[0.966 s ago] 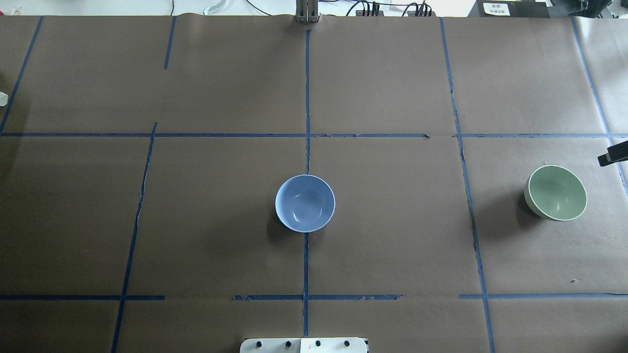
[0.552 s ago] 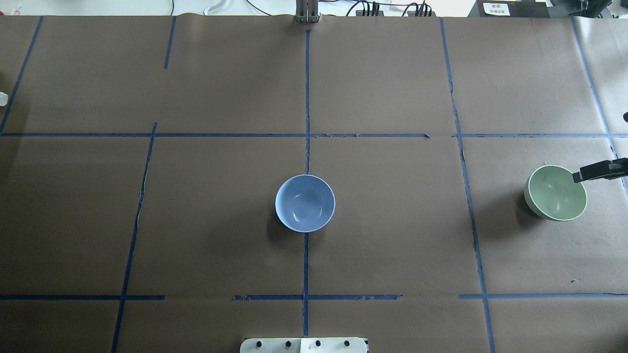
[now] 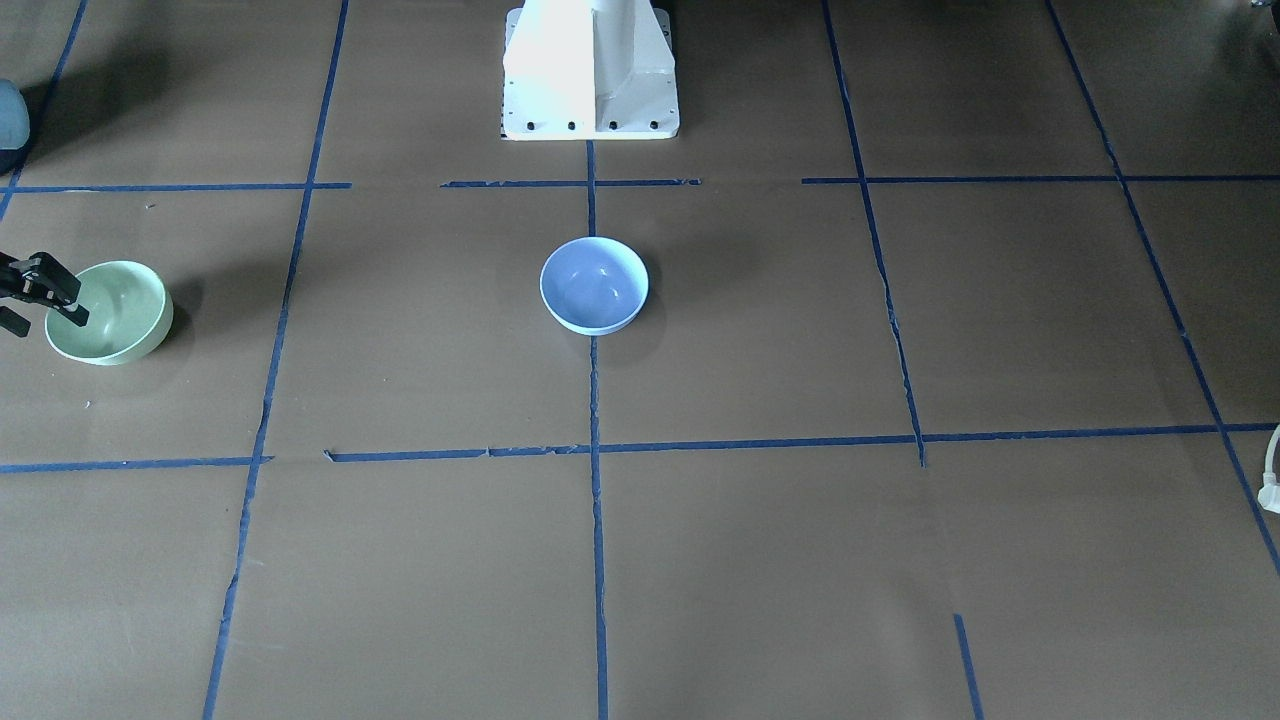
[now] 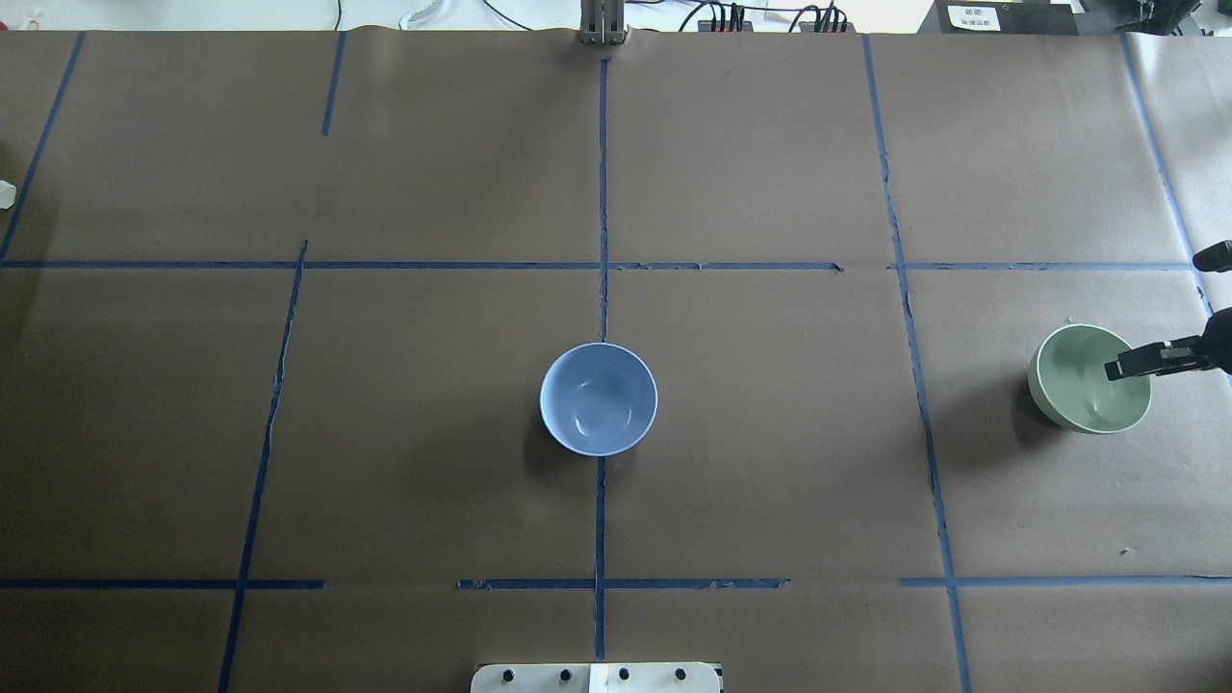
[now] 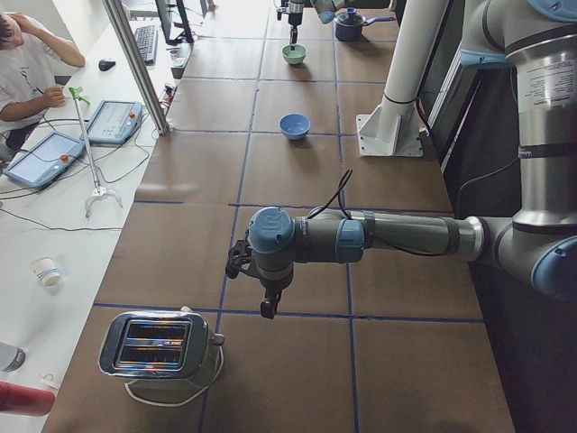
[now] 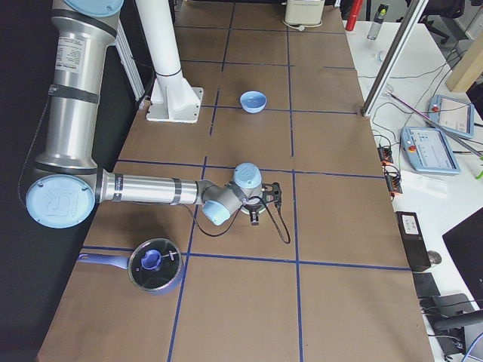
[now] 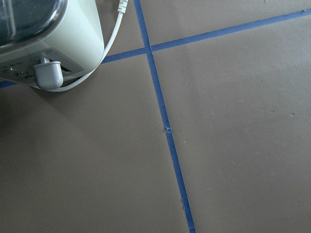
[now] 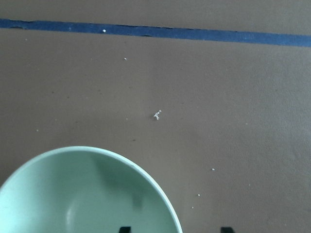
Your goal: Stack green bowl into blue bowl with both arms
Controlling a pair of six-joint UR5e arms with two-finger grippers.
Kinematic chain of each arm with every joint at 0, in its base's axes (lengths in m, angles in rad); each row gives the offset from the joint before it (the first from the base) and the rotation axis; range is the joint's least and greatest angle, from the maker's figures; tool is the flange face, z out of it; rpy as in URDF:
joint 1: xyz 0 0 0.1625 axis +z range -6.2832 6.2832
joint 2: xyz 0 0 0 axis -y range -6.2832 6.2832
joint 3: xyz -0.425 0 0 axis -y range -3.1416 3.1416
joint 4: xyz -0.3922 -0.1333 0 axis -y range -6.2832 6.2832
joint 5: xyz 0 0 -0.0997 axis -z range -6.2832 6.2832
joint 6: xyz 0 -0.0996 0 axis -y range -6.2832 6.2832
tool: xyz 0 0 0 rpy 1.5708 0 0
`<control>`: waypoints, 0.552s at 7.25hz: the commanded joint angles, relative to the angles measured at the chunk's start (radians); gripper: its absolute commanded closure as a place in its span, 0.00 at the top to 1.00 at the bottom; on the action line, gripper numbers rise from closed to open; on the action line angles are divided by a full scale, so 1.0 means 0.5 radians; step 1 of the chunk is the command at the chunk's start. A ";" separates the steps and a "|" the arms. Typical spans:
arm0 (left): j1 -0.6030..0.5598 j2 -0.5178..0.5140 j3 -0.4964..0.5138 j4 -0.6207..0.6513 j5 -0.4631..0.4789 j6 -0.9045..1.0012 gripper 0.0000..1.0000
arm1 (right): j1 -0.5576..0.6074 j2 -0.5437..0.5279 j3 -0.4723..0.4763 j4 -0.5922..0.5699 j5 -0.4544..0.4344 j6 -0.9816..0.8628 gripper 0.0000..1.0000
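The green bowl (image 4: 1083, 385) stands upright at the table's right end; it also shows in the front view (image 3: 115, 312) and the right wrist view (image 8: 82, 194). The blue bowl (image 4: 598, 399) stands empty at the table's middle (image 3: 594, 285). My right gripper (image 3: 45, 320) is open at the green bowl's rim, with one finger (image 4: 1131, 366) over the bowl's inside and the other outside it. In the right wrist view the rim passes between the fingertips. My left gripper (image 5: 268, 311) hangs over bare table by a toaster, and it is open.
A silver toaster (image 5: 158, 347) with a white cord stands near my left gripper (image 7: 34, 39). A blue pot with a glass lid (image 6: 155, 264) sits behind my right arm. The white pedestal (image 3: 590, 70) stands behind the blue bowl. An operator (image 5: 27, 63) sits beside the table.
My right gripper has come in from the right edge and moved nearer, so one finger now hangs over the green bowl's inside. Both bowls have stayed in place.
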 commanded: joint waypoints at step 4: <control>0.000 -0.003 -0.003 0.000 0.000 -0.013 1.00 | -0.015 0.019 0.233 -0.118 0.095 0.166 0.00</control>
